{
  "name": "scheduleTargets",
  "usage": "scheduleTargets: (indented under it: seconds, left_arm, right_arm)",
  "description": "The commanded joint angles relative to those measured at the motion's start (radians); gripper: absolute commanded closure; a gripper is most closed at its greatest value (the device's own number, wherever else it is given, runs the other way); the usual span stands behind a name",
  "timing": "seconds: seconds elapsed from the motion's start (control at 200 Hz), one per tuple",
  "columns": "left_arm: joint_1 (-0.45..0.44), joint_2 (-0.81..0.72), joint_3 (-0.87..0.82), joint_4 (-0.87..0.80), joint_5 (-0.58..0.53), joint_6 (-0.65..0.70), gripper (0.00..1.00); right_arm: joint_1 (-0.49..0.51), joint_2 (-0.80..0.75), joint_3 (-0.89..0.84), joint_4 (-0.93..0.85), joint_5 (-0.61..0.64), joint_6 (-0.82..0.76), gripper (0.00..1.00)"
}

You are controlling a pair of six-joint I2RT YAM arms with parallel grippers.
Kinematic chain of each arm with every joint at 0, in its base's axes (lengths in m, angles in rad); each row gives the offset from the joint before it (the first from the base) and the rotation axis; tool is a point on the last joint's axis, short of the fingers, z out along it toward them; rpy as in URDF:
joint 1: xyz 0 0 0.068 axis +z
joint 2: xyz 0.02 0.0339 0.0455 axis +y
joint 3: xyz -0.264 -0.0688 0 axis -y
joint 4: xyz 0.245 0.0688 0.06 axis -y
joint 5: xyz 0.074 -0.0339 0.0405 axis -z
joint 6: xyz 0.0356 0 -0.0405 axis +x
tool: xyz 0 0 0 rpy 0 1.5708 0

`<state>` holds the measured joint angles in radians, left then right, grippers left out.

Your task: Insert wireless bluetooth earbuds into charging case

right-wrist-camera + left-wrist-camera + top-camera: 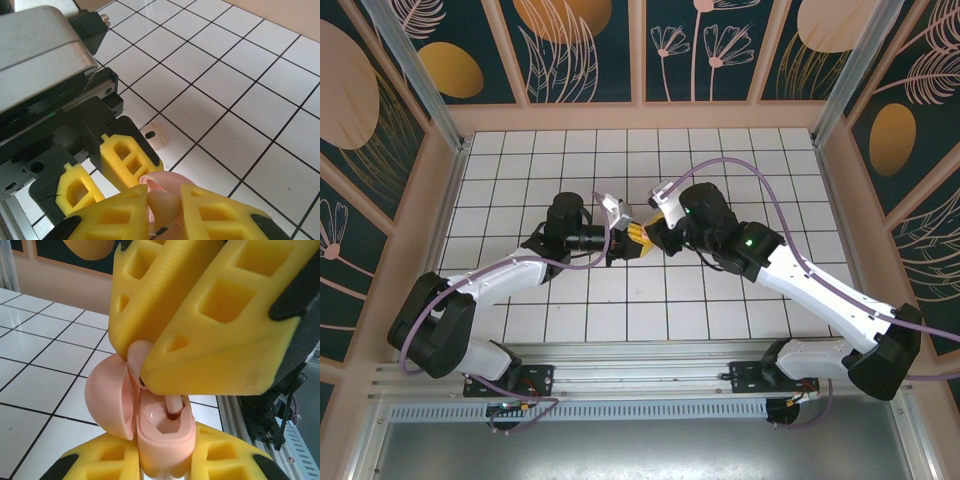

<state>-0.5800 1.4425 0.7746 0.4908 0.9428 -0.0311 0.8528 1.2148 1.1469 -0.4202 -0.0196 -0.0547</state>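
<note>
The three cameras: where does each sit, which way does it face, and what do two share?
Top external: above and behind, looking down on the white tiled table; both arms show.
Left wrist: low, facing along the yellow left jaws, which hold the small rounded pale pink charging case.
Right wrist: higher, looking down past the yellow right jaws, which pinch a tiny pale pink earbud.
Shared: each wrist view shows the other arm's jaws.

One small rounded pale pink plastic charging case. Two tiny pale pink short-stemmed earbuds: first earbud, second earbud at twelve o'clock from it. Two yellow-fingered grippers: left gripper, right gripper.
</note>
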Motion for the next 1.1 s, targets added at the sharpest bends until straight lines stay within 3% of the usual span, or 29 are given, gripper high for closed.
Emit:
scheduleTargets:
  seconds: [0.0, 0.696, 0.956, 1.096]
  left_arm:
    - [-0.004, -0.028, 0.034, 0.045, 0.024, -0.012, 0.82]
    - [-0.004, -0.040, 0.032, 0.057, 0.021, -0.018, 0.81]
    - [-0.003, -0.046, 0.028, 0.047, 0.018, -0.008, 0.81]
    - [-0.003, -0.052, 0.018, 0.031, 0.003, 0.025, 0.81]
  right_arm:
    - [0.013, 0.006, -0.004, 0.001, 0.028, -0.023, 0.79]
    - [0.028, -0.032, -0.056, -0.011, -0.091, -0.056, 0.73]
    - [0.016, -0.067, -0.054, 0.028, -0.072, -0.007, 0.64]
    - [-0.029, -0.119, -0.058, 0.071, -0.140, 0.049, 0.55]
